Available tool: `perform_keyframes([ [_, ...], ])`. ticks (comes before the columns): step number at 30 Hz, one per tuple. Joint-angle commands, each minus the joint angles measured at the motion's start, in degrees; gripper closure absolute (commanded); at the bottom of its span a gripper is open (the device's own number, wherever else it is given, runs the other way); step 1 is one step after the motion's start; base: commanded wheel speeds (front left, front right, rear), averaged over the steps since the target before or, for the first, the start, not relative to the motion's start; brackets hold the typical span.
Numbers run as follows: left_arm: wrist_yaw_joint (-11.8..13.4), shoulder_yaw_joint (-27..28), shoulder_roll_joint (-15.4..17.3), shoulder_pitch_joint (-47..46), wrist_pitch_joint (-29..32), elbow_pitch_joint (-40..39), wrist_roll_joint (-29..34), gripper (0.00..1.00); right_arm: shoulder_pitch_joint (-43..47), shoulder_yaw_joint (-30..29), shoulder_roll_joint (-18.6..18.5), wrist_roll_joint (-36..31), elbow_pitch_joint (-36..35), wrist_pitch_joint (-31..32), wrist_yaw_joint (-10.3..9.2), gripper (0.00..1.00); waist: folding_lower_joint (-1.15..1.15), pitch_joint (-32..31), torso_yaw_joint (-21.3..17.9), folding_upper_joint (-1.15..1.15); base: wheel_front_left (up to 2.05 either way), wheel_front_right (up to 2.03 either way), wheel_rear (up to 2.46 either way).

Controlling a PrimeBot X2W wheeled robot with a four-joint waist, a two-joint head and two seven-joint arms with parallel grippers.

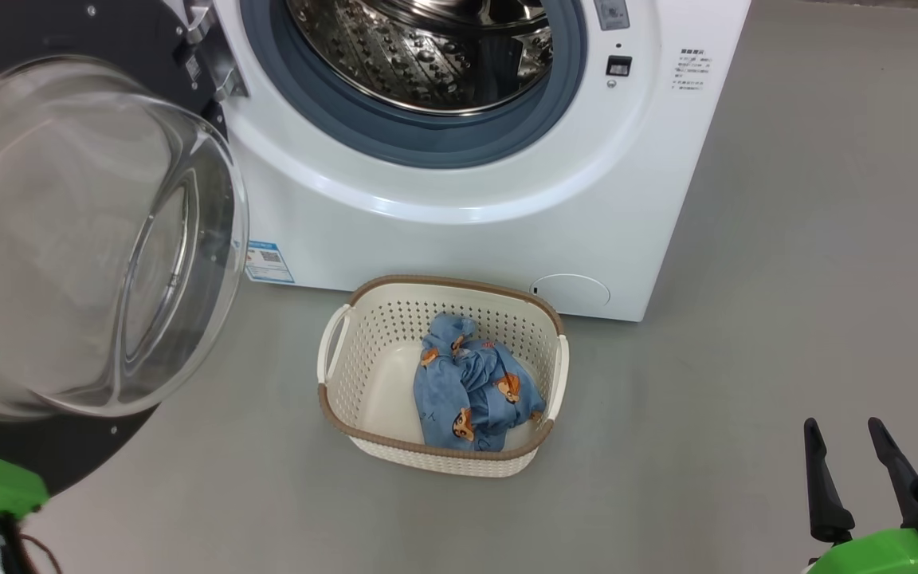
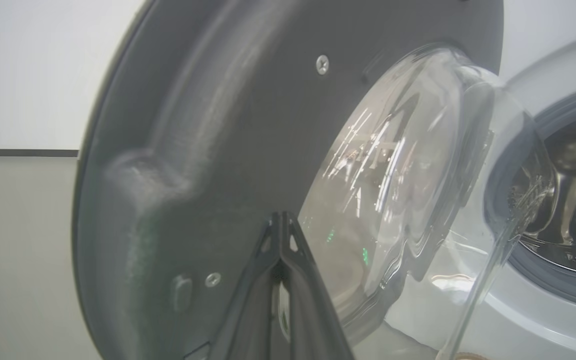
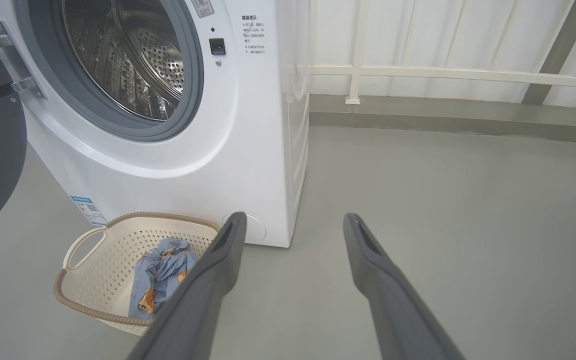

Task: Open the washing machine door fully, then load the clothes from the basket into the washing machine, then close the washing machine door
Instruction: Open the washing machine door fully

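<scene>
Door stage, by the look of it, and close to finished! The washing machine door [image 1: 84, 239] stood swung wide to the left of the washing machine [image 1: 475, 231], glass bowl facing out, hinge at the left edge of the opening. The steel drum [image 1: 427, 48] was exposed and looked empty inside its grey gasket [image 1: 427, 147].

The left gripper [image 2: 280, 225] had its two dark fingers pressed together with nothing between them. Their tips sat right at the door's dark inner face, beside the glass bulge. Whether they actually touched it, I could not tell.

Over on the right, the right gripper [image 1: 843, 424] hung low above the grey floor [image 1: 746, 319], well apart from everything, fingers spread wide and empty.

The basket [image 1: 395, 323] sat on the floor just in front of the machine's lower front edge, near the round service flap [image 1: 570, 291]. The clothes [image 1: 475, 383] lay bunched inside it, along the right wall and toward the near right corner.

If the door counted as fully open, loading was the step to come. That would call for an open gripper to come over the basket's rim and down onto the blue bundle. It would need to pinch a good fold and lift the garment clear of the perforated walls before carrying it to the drum mouth.
</scene>
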Motion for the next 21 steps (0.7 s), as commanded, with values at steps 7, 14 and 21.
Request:
perform_keyframes([
  [7, -1.42, 0.54, -2.23, 3.56, -0.77, -10.33, 5.23, 1.0, -1.55, 1.18, -0.84, -0.81, -1.3, -0.53, 0.42, 0.0, 0.0, -0.89, 0.0, 0.0, 0.0, 0.0, 0.0],
  [14, -4.1, -4.84, -5.78, 8.32, -0.77, -17.33, 7.86, 0.53, -0.91, 1.64, -0.84, -1.45, -1.65, -0.33, 0.42, 0.0, 0.0, -2.32, -1.53, 0.0, 0.0, 0.0, 0.0],
  [21, -6.4, -11.28, -8.72, 10.99, -0.09, -19.28, 9.04, 0.0, -0.4, 2.59, -0.84, -1.98, -2.47, -0.16, 0.42, 0.0, 0.0, -3.7, -4.6, 0.0, 0.0, 0.0, 0.0],
])
